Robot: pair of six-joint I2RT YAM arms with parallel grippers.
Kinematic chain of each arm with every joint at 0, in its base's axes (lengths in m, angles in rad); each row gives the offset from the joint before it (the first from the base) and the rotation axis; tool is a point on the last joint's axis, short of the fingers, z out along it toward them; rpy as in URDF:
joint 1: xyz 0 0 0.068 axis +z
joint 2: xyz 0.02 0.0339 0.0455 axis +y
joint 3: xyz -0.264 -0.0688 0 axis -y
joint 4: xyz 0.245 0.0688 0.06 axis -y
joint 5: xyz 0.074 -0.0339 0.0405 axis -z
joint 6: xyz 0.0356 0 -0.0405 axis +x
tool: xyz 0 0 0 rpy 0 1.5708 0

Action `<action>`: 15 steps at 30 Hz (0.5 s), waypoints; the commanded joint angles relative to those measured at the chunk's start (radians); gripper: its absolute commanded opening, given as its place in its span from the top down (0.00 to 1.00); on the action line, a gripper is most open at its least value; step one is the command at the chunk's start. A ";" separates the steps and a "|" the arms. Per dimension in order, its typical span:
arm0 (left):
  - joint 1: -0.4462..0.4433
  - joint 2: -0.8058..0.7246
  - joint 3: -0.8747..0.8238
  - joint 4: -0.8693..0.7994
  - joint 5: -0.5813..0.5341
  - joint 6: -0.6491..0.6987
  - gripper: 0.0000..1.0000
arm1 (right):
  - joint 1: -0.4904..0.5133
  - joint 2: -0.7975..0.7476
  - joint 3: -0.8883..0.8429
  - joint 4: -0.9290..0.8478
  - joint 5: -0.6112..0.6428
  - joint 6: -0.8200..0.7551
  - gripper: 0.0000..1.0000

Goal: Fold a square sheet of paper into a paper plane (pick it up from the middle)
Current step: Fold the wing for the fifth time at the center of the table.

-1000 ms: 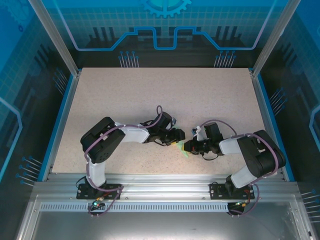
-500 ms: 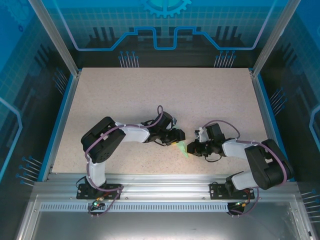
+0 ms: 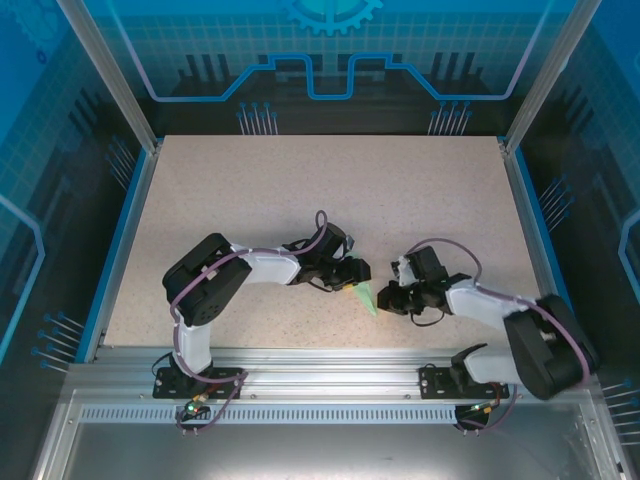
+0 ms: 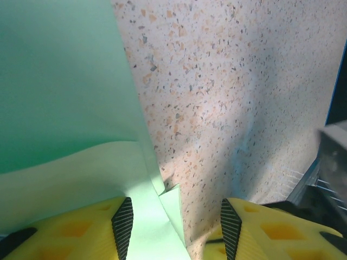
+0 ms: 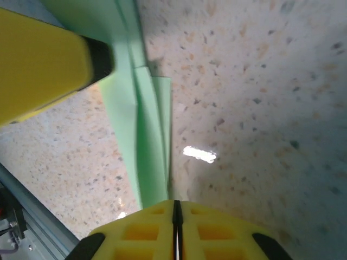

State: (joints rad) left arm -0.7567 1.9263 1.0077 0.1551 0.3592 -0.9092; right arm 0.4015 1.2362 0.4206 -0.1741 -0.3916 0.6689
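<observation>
- The left gripper point(image 4: 173, 216) has its jaws about half open. They straddle a folded end of the paper plane point(image 4: 59, 81), and its left pad point(image 4: 123, 222) sits over the paper without clamping it.
- The right gripper point(image 5: 174, 208) has its fingers pressed together, and the narrow end of the paper plane point(image 5: 149, 135) runs right up to them. I cannot tell whether the paper is pinched there.
- Since a second ago, the right gripper point(image 3: 388, 297) has drawn slightly right off the paper. Its elbow has swung out toward the near right corner, while the left gripper point(image 3: 355, 281) has barely moved.
- More of the paper plane point(image 3: 367, 297) is uncovered than before, with its point toward the near edge.
- The right wrist view shows layered lengthwise folds and one left finger point(image 5: 43, 59) over the paper. The overhead view gives just a small green wedge.
- The left wrist view shows a broad flat panel and a curled flap.
- The paper lies on the tabletop point(image 3: 300, 190) close to the near edge, a little right of its middle, between the two grippers.
</observation>
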 commanded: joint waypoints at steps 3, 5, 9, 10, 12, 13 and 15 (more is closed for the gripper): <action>-0.004 0.034 0.014 -0.069 0.001 0.031 0.50 | 0.014 -0.160 0.002 -0.040 -0.038 0.006 0.85; -0.005 0.036 0.017 -0.070 0.003 0.032 0.49 | 0.015 -0.145 0.010 -0.010 -0.074 0.017 0.85; -0.004 0.042 0.024 -0.073 0.009 0.033 0.50 | 0.021 -0.029 0.022 0.100 -0.161 0.056 0.88; -0.005 0.042 0.024 -0.075 0.009 0.033 0.50 | 0.024 0.002 0.032 0.109 -0.176 0.054 0.89; -0.005 0.044 0.025 -0.075 0.010 0.033 0.49 | 0.032 0.064 0.051 0.140 -0.202 0.049 0.90; -0.005 0.045 0.024 -0.076 0.012 0.032 0.49 | 0.033 0.084 0.058 0.154 -0.213 0.049 0.90; -0.004 0.046 0.025 -0.075 0.012 0.032 0.50 | 0.036 0.127 0.077 0.159 -0.220 0.043 0.90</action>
State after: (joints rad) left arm -0.7567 1.9320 1.0206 0.1364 0.3649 -0.9058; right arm 0.4206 1.3273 0.4530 -0.0692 -0.5457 0.7074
